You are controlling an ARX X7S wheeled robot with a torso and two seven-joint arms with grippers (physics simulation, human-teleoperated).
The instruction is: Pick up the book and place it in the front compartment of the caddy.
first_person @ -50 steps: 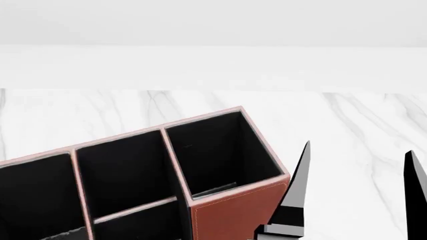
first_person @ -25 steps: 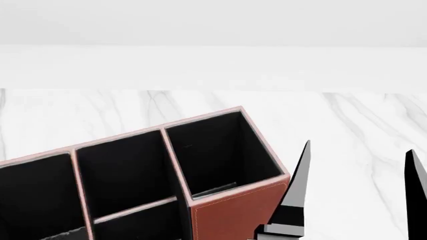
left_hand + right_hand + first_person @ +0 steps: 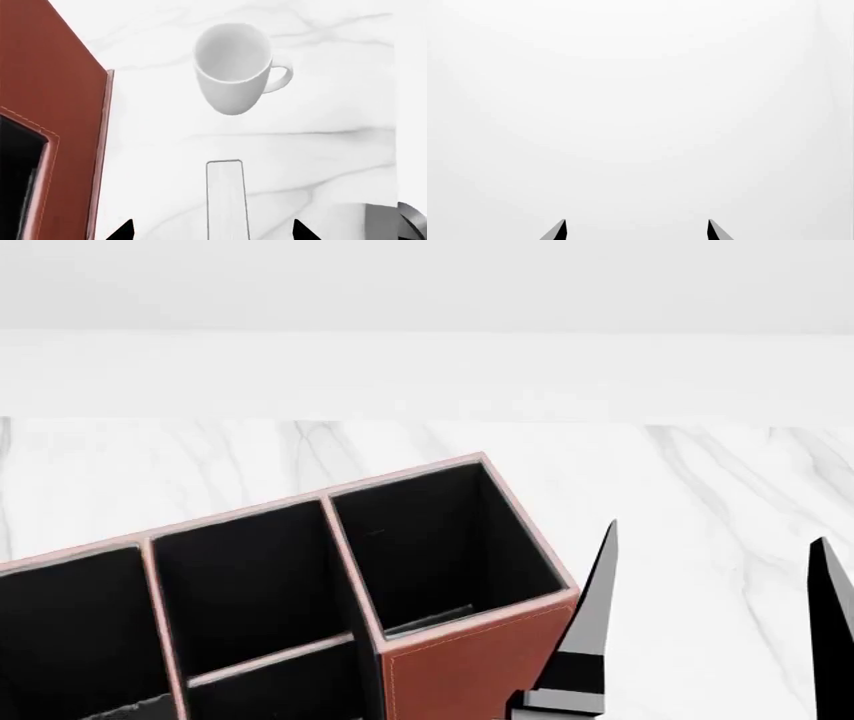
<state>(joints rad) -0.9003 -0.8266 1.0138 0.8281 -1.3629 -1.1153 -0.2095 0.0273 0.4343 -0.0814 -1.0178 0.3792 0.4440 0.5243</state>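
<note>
In the left wrist view the book (image 3: 225,200) shows edge-on as a thin white strip with a dark outline, standing on the marble. My left gripper (image 3: 212,231) is open, with its two black fingertips (image 3: 124,231) wide apart on either side of the book and not touching it. The reddish-brown caddy (image 3: 53,75) stands close beside the book. In the head view the caddy (image 3: 467,660) shows its black-lined compartments, and the book and left gripper are out of view. My right gripper (image 3: 714,640) is open and empty beside the caddy's tall corner, and it also shows in the right wrist view (image 3: 636,231).
A white mug (image 3: 233,70) stands on the marble table (image 3: 694,480) beyond the book. A grey and black object (image 3: 393,220) sits at the edge of the left wrist view. A white wall lies behind the table.
</note>
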